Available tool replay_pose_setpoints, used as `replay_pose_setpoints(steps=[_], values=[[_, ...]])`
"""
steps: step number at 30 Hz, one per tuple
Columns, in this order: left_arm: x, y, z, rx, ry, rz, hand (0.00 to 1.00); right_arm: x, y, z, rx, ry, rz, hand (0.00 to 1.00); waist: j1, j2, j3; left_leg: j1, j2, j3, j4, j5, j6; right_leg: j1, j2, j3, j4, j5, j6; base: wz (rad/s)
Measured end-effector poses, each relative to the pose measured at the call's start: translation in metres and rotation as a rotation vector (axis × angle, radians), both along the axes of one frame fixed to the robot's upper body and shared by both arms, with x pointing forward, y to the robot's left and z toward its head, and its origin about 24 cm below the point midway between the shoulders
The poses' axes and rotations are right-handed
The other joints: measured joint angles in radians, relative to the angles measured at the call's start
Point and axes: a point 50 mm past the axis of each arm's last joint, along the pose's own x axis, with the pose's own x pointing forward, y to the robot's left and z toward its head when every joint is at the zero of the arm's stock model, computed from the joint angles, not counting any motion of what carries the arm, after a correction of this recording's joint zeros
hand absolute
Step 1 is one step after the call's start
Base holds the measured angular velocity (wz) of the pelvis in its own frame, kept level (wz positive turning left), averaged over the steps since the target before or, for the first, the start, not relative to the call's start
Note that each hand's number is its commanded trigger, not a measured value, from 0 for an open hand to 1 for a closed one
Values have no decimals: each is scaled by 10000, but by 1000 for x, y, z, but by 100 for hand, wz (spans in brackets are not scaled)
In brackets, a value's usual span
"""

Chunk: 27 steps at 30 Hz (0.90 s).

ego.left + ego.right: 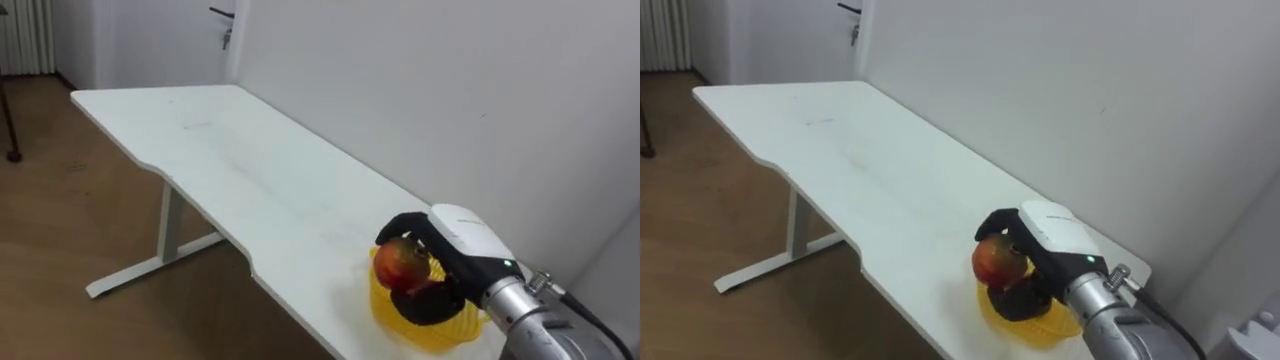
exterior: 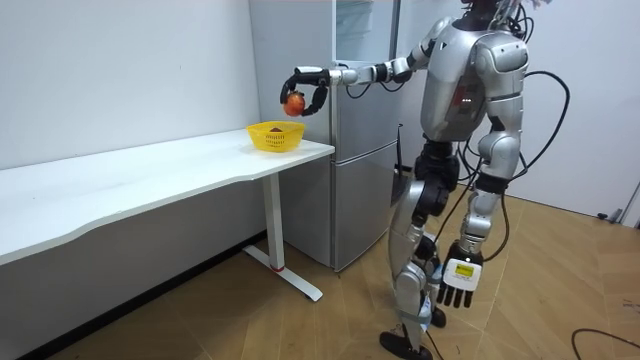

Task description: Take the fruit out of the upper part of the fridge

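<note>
A red and yellow apple [image 1: 400, 262] is gripped in my right hand [image 1: 455, 240], fingers curled round it. The hand holds it just above a yellow basket [image 1: 381, 302] that stands on the near end of the white table [image 1: 230, 160]. In the room view my right arm reaches out level from the fridge [image 2: 365, 130] side, with the apple [image 2: 294, 101] a short way above the basket [image 2: 275, 136]. My left hand [image 2: 458, 285] hangs at my side with straight fingers and holds nothing.
The long white table runs along a white wall; bare wooden floor lies beside it. The grey fridge stands right by the table's end, its upper door closed. I stand in front of the fridge, facing the table. A door with a handle [image 1: 222, 14] is at the far end.
</note>
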Motion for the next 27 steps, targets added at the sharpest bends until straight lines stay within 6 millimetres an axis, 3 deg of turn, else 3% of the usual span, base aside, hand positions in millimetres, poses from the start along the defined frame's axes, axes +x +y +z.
replay_pose_setpoints(steps=[4,10,18,27], values=[[-5,0,0,36,95,25,0,3,-10,5,275,-310,-413,100,-57,180,-2,-48,-54,18,121,-2,13,6,-35,7,10,-1,1,1],[-12,-2,0,107,421,161,0,6,-25,2,374,-264,-1220,100,-129,366,-87,-73,-66,14,244,-10,22,43,-29,68,31,-53,88,0],[-14,-3,1,236,538,-147,0,7,-38,-10,196,240,-2023,100,-85,384,-108,-123,-65,10,271,-10,22,-6,-18,149,84,-86,144,2],[-11,-7,0,209,396,-202,0,5,-67,-39,388,1396,-3566,100,104,356,-109,-138,-65,-56,256,-15,24,-27,-24,107,174,-82,137,3]])
